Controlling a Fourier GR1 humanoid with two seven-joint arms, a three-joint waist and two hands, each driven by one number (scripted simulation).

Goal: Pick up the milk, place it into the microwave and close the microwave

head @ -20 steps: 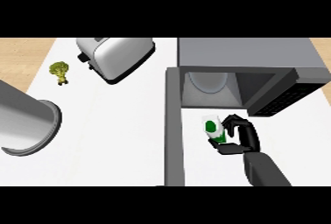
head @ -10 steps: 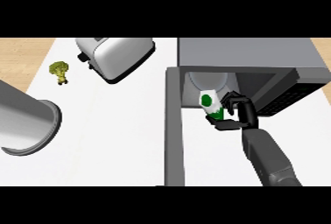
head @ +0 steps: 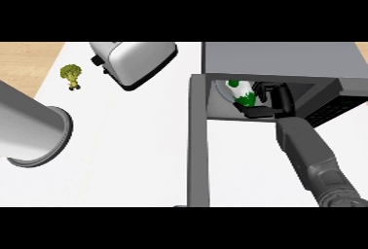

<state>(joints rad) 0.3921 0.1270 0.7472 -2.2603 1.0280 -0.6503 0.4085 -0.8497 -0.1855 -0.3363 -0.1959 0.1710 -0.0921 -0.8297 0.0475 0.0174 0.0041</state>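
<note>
The robot's right hand (head: pixel 271 99) reaches into the open cavity of the microwave (head: pixel 287 58), its grey forearm running up from the lower right corner of the head view. The black fingers are curled round the milk (head: pixel 241 92), a white carton with green markings, so the hand is clamped on it. The carton sits inside the oven's opening, towards the left side of the cavity, tilted rather than standing straight; whether its base touches the cavity floor cannot be told, since the hand hides the lower right part of it.

The microwave occupies the upper right of the desk (head: pixel 137 146). Its grey top fills the area above the cavity, and a dark control panel shows at its right edge. The microwave door (head: pixel 197 141) stands swung out, seen edge-on as a long grey bar running from the cavity's left side down towards the lower edge of the view.

A silver toaster (head: pixel 133 61) lies at an angle near the upper middle of the white desk, well apart from the microwave door. To its left, near the desk's edge, stands a small piece of broccoli (head: pixel 71 75). A large grey cylinder (head: pixel 28 131) with an open rim enters from the left edge.

The left hand does not show in the view.
</note>
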